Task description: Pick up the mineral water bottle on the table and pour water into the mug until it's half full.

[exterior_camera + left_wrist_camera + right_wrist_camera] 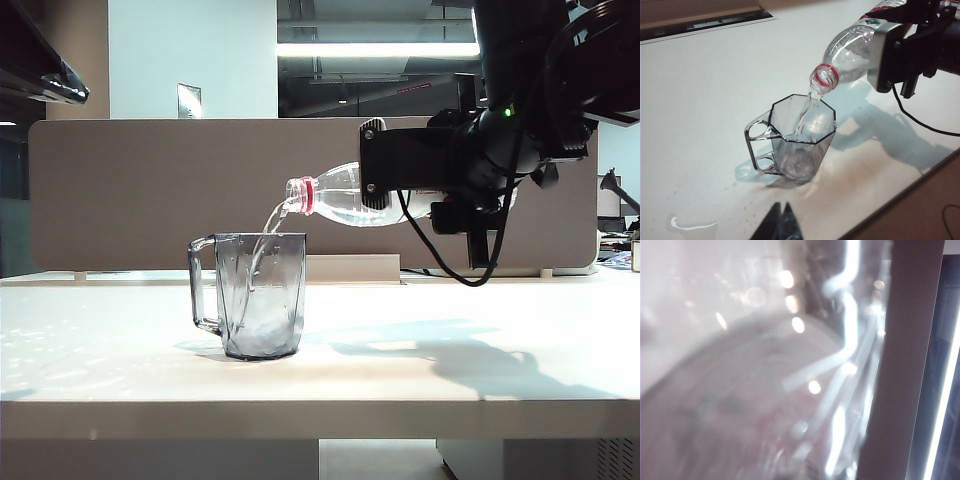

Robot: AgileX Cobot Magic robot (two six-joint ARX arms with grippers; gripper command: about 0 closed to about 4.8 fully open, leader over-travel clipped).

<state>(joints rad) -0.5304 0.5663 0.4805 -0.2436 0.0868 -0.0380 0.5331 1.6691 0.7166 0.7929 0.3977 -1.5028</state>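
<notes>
The right tool (pixel 385 175) is clamping the mineral water bottle (pixel 345 195) around its body, one black finger (pixel 885 57) pressing flat against the clear plastic, and is holding it nearly level above the desk (pixel 120 350) with the red neck ring and open mouth pointing toward the mug (pixel 262 295). The water (pixel 268 235) is running in a thin stream from the mouth into the mug, pooling shallowly at the bottom. The mug is standing upright on the desk, its handle facing away from the bottle. In the right wrist view the bottle is filling the frame as a blur. The left tool (pixel 781 222) is hovering well away from the mug with its fingertips pressed together, gripping nothing
</notes>
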